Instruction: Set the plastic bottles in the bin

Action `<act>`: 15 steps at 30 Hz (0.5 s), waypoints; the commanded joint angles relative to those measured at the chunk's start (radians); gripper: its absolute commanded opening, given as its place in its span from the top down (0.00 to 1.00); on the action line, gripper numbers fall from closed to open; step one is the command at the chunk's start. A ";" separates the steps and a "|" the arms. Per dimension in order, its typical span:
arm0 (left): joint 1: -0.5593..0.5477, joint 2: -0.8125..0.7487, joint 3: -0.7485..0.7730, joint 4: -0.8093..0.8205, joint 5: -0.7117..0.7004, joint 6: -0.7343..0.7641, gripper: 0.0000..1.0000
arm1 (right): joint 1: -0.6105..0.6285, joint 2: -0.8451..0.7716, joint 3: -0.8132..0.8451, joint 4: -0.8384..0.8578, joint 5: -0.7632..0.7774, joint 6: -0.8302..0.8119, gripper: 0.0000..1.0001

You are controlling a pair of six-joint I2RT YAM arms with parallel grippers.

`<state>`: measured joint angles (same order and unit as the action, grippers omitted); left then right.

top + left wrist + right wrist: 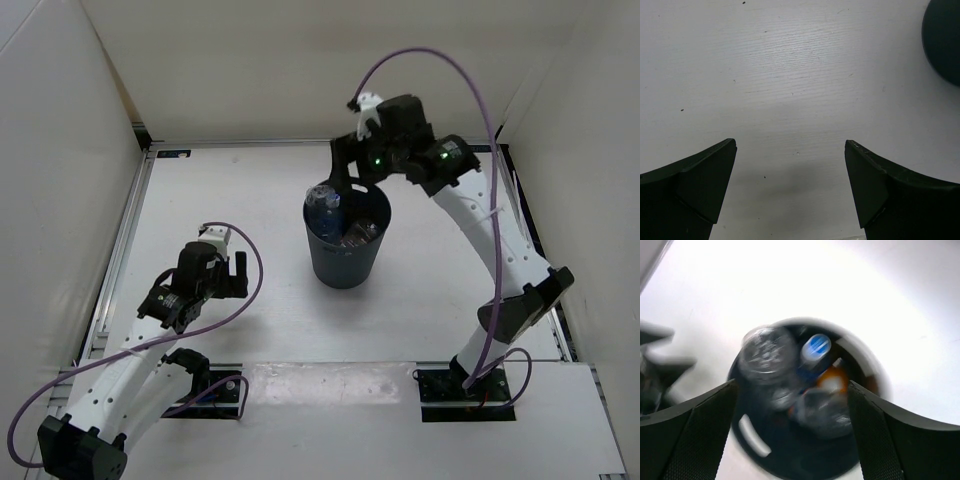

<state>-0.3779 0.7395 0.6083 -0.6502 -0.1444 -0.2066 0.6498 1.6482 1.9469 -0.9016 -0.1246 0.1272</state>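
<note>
The dark grey-blue bin point(345, 262) stands mid-table. Several plastic bottles lie inside it. The right wrist view, blurred, looks down into the bin point(760, 450): a clear bottle point(765, 362) stands tilted at the left, a blue-capped bottle point(815, 347), the orange bottle point(832, 380) and another clear bottle point(825, 412) lie beside it. My right gripper point(350, 175) is open and empty just above the bin's far rim. My left gripper point(225, 275) is open and empty over bare table, left of the bin. The bin's edge shows in the left wrist view point(945, 40).
White walls enclose the table at the back and both sides. A metal rail point(125, 240) runs along the table's left edge. A purple cable point(480, 90) loops above the right arm.
</note>
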 commanded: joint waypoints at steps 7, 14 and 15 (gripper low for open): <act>-0.004 0.001 0.028 -0.002 0.009 0.006 0.00 | -0.153 -0.011 0.121 0.196 0.698 -0.173 0.10; -0.007 0.006 0.028 -0.003 -0.001 0.003 0.00 | -0.677 -0.247 -0.306 0.107 0.146 0.058 0.10; -0.007 0.012 0.030 -0.005 -0.006 0.001 0.00 | -0.746 -0.295 -0.350 0.113 0.069 0.140 0.10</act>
<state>-0.3817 0.7475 0.6083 -0.6529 -0.1440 -0.2070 0.1345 1.4887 1.6970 -0.7551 0.1940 0.1055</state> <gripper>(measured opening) 0.998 0.901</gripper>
